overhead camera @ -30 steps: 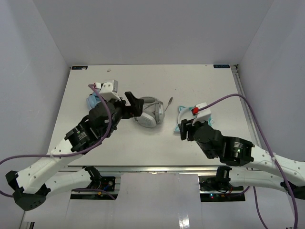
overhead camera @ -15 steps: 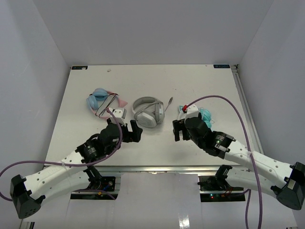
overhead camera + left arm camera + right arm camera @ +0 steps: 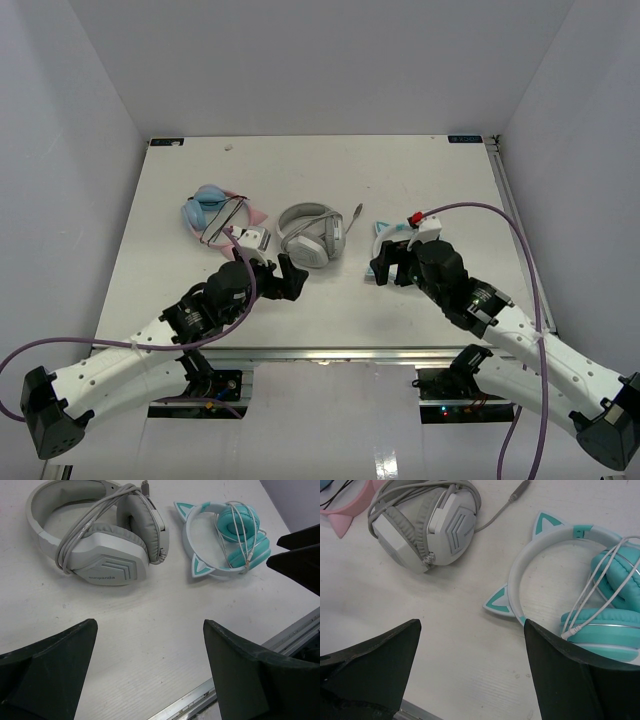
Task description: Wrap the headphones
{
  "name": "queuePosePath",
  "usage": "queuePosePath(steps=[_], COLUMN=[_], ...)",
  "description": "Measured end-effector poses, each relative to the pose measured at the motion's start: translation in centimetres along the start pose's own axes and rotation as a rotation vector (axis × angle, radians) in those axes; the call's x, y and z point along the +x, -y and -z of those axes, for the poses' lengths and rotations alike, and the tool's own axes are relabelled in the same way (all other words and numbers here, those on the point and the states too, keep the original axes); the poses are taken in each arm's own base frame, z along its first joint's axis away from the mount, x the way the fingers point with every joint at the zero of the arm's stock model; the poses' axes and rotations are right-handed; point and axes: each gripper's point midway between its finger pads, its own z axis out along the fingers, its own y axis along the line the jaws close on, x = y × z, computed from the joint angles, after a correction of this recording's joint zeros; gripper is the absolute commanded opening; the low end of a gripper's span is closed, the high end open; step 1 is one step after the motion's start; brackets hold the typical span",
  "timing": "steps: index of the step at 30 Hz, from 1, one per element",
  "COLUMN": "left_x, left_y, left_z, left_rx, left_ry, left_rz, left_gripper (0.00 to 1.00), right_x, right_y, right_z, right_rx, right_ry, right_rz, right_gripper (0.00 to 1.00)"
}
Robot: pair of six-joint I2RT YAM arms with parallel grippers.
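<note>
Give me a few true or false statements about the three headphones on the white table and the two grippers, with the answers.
1. The thin whitish cable of the small teal cat-ear headphones is looped around their round ear cups. True.
2. The right gripper is shut on the teal headphones. False: its jaws are open and grip nothing.
3. The large grey-white padded headphones lie between the teal pair and the light-blue-and-pink headphones. True.
4. The left gripper holds the grey-white headphones' cable. False: it is open and empty.
</note>
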Motion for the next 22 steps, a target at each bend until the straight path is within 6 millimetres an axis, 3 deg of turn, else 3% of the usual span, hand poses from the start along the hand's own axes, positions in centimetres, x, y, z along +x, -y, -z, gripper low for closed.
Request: queuePosePath(steps=[10,22], left_x=[0.2,0.2], left_y=[0.0,0.0], left_z=[0.0,-0.1], left_rx=[0.002,0.005], left_ry=[-0.003,-0.006], left_rz=[-0.003,-0.004], left_gripper=[0.98,0.98], right_x=[-1.2,-1.4], right_y=[-0.2,-0.2], right_z=[1.6,1.5], right_rx=[-0.042,-0.044], right_ry=[0.094,0.103], right_rz=[-0.030,-0.033], right_gripper=[0.90,0.90])
